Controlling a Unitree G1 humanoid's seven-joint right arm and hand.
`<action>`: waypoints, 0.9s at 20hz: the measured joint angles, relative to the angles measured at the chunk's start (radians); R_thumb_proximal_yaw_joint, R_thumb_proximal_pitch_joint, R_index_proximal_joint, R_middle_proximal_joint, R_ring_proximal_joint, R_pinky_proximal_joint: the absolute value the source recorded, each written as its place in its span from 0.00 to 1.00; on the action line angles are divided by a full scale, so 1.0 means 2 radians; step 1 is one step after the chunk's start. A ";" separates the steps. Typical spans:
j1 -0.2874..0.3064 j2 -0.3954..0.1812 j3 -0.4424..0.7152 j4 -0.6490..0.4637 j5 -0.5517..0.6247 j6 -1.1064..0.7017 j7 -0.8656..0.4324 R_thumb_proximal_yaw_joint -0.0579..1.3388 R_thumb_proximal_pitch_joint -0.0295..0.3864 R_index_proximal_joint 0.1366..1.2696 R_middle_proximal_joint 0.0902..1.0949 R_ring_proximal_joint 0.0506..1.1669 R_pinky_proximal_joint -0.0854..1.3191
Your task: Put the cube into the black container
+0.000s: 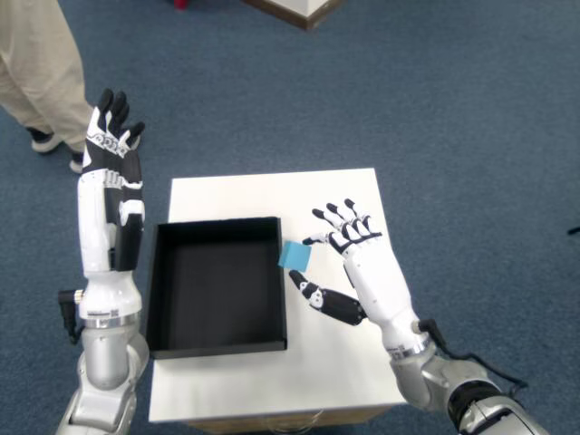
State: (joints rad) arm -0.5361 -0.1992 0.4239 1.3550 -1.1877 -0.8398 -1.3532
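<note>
Head view: the right hand (362, 272) is positioned over the white worktop (272, 195), palm facing down, fingers extended toward the far edge. The blue cube (293, 256) sits at the hand's thumb side, between the index fingertip and the thumb. Contact at the index tip appears likely; whether the thumb touches it cannot be determined, so a firm pinch cannot be confirmed. The remaining fingers are spread apart. The black container (216, 285) lies beyond the thumb, its near wall just beside the cube; the cube is at the container's rim, outside the interior. The left hand (111, 136) is raised, fingers open, on the container's left side.
</note>
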 measured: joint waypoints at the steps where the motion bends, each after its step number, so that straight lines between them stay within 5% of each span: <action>1: -0.001 0.001 0.001 -0.001 0.000 -0.001 0.000 0.69 0.40 0.71 0.20 0.17 0.12; 18: -0.021 0.016 0.020 -0.097 -0.011 -0.014 0.023 0.68 0.41 0.70 0.19 0.15 0.08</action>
State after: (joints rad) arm -0.5774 -0.1669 0.4642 1.1613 -1.2093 -0.8682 -1.3068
